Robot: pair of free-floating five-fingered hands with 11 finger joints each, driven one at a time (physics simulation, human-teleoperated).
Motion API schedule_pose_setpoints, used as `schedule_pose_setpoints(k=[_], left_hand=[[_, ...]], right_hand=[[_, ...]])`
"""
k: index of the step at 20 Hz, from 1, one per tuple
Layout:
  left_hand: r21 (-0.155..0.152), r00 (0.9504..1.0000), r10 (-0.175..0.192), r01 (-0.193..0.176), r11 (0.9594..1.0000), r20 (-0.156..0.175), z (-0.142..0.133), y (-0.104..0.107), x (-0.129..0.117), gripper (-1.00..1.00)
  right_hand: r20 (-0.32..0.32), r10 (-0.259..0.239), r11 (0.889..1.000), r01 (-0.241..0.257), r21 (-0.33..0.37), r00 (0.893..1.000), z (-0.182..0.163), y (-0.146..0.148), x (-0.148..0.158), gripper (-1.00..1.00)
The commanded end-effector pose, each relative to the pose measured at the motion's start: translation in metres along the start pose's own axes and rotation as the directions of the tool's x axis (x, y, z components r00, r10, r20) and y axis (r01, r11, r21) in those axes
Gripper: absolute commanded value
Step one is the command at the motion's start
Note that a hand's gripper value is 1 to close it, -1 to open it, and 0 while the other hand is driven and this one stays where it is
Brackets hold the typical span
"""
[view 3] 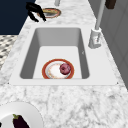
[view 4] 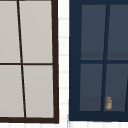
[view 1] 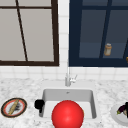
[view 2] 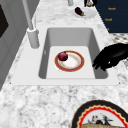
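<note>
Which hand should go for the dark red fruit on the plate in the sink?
Probably left: the left hand hangs at the front-left rim of the sink, close to the fruit. The right hand is not in view.

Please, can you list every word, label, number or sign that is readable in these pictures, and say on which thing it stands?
None can be read.
Jar in the blue cabinet: label too blurred.
Patterned plate on the counter: dark marks at its centre, not legible.
Blue cabinet, left side view: orange marks, not legible.
</note>
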State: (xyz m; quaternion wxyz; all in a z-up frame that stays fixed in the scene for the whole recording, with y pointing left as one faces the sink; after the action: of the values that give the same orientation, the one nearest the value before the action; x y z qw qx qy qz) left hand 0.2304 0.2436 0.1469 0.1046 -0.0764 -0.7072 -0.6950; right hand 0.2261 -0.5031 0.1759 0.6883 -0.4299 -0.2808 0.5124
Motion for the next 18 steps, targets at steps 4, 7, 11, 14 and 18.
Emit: schedule_pose_setpoints(k=[4,7,11,14,18], left_hand=[[0.000,1.0000,0.000,0.000,1.0000,0.000,0.000,0.000,0.000,0.00],[0.000,1.0000,0.000,0.000,1.0000,0.000,0.000,0.000,0.000,0.00],[0.000,1.0000,0.000,0.000,1.0000,0.000,0.000,0.000,0.000,0.00],[0.000,1.0000,0.000,0.000,1.0000,0.000,0.000,0.000,0.000,0.00],[0.000,1.0000,0.000,0.000,1.0000,0.000,0.000,0.000,0.000,0.00]], right_hand=[[0.000,0.002,1.000,-0.002,-0.015,1.000,0.030,-0.020,0.037,1.00],[-0.006,0.003,1.000,-0.003,-0.028,1.000,0.043,-0.026,0.057,1.00],[-0.009,0.007,0.999,-0.007,-0.033,1.000,0.057,-0.031,0.085,1.00],[-0.009,0.014,1.000,-0.014,-0.024,1.000,0.067,-0.032,0.107,1.00],[-0.014,0.014,1.000,-0.015,-0.022,1.000,0.079,-0.033,0.137,1.00]])
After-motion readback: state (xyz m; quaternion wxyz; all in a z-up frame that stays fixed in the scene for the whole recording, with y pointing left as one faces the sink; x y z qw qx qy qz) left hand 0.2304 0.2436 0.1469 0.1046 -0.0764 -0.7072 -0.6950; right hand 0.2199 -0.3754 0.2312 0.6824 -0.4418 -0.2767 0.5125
